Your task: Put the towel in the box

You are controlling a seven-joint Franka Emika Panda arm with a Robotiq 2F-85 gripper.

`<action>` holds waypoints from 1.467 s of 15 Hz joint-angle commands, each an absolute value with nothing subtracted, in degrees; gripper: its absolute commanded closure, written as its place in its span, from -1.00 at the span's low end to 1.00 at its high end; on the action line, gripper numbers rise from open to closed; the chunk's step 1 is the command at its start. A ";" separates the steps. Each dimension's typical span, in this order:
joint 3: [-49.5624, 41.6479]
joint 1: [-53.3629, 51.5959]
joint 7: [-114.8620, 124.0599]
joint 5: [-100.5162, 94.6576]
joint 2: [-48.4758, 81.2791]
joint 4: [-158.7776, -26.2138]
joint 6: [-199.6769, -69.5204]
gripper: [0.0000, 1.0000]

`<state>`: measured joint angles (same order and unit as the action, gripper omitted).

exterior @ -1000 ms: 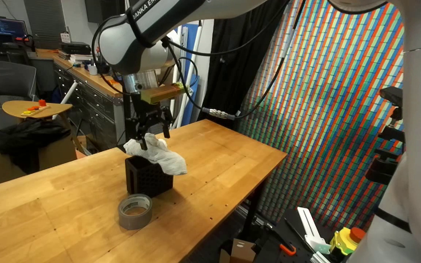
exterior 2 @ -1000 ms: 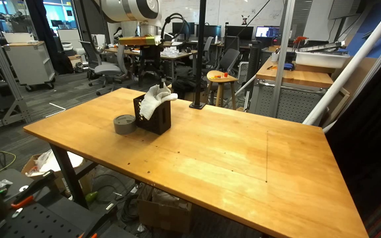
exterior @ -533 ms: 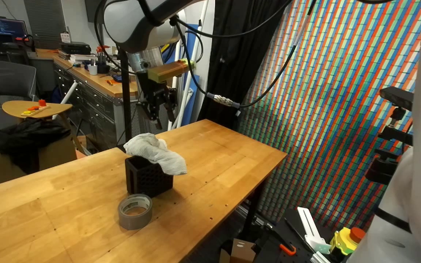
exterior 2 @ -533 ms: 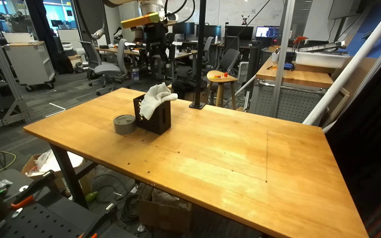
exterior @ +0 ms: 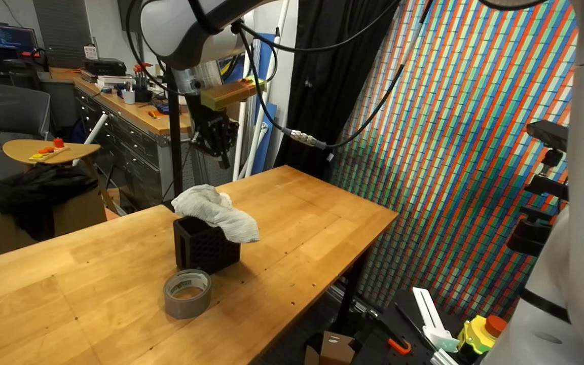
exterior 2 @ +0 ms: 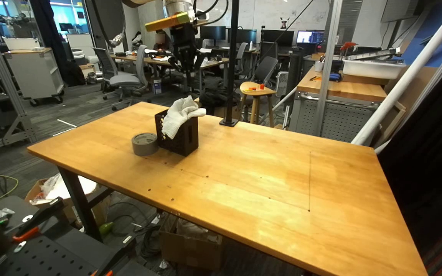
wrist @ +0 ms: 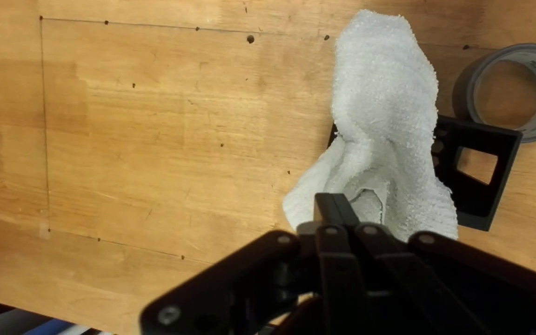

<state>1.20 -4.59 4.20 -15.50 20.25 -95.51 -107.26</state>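
Towel lies draped over the top of the black box, one end drooping outside the rim toward four o'clock in an exterior view; how much sits inside cannot be told. The end effector hangs overhead near twelve o'clock, apart from the towel, its fingertips together. A grey tape roll rests on the tabletop, just beside the box at seven o'clock.
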 commanded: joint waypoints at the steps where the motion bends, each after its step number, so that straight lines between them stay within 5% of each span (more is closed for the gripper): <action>1: 1.61 -4.83 4.12 -14.04 23.17 -93.61 -109.71 0.98; 22: 2.84 -6.21 3.94 -8.96 26.42 -99.42 -114.56 0.98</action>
